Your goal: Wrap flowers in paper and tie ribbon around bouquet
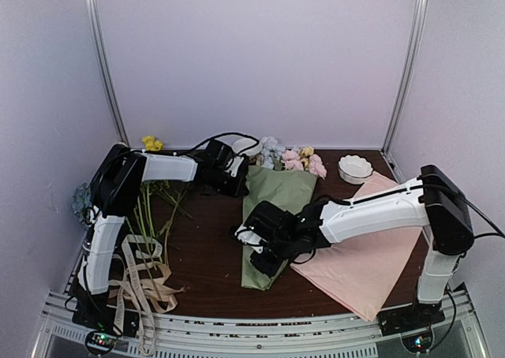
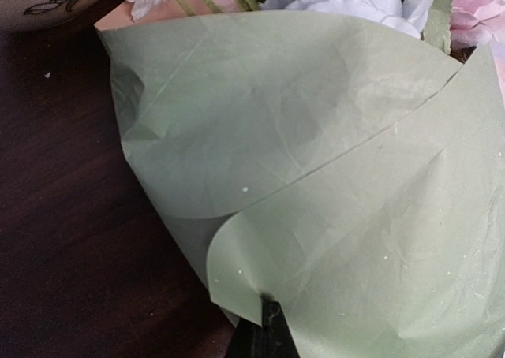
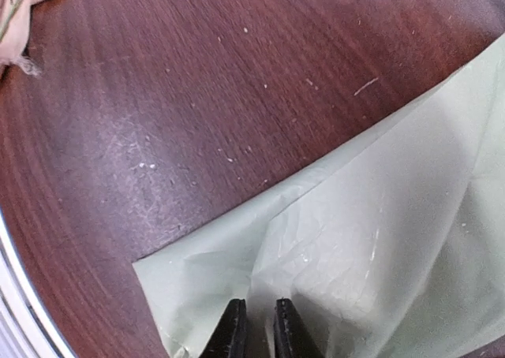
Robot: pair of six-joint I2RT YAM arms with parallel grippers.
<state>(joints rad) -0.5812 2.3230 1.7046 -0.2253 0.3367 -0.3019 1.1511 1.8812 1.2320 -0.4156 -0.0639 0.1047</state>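
I see the bouquet (image 1: 278, 204) lying mid-table (image 1: 205, 247), blooms toward the back wall and narrow end toward the arms, between the loose flowers (image 1: 150, 208) and the pink sheet (image 1: 363, 255). My left gripper (image 2: 267, 318) is closed tight, pinching the edge of the overlapping flap of the paper (image 2: 276, 137) near the wide end. My right gripper (image 3: 260, 322) sits at the narrow end, fingers nearly together on a crease of paper.

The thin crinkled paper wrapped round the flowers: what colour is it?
Olive-green; the thin paper shows best in the left wrist view.
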